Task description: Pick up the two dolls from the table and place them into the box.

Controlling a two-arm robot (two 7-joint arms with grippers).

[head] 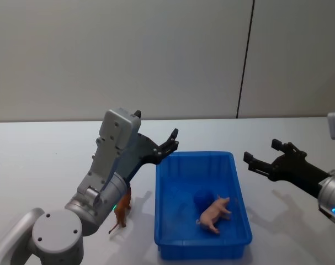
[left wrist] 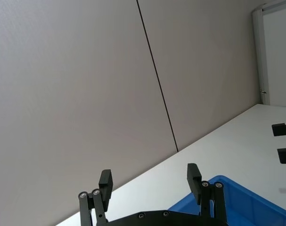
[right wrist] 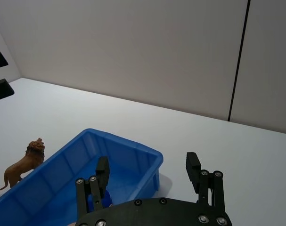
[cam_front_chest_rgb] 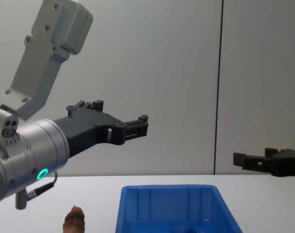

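Observation:
A bright blue box [head: 196,155] sits mid-table. A pink pig doll [head: 214,213] lies on its side inside it. A reddish-brown lion doll [head: 122,212] stands on the white table [head: 40,160] just left of the box, partly hidden by my left arm; its side faces the right wrist camera [right wrist: 22,165]. My left gripper [head: 173,142] hangs open in the air above the box's left rim, holding nothing [left wrist: 150,181]. My right gripper [head: 261,152] is open and empty, raised to the right of the box [right wrist: 148,167].
A dark blue patch [head: 203,197] lies on the box floor beside the pig. A grey wall with a dark vertical seam [head: 245,58] stands behind the table. Bare tabletop extends left of the lion and right of the box.

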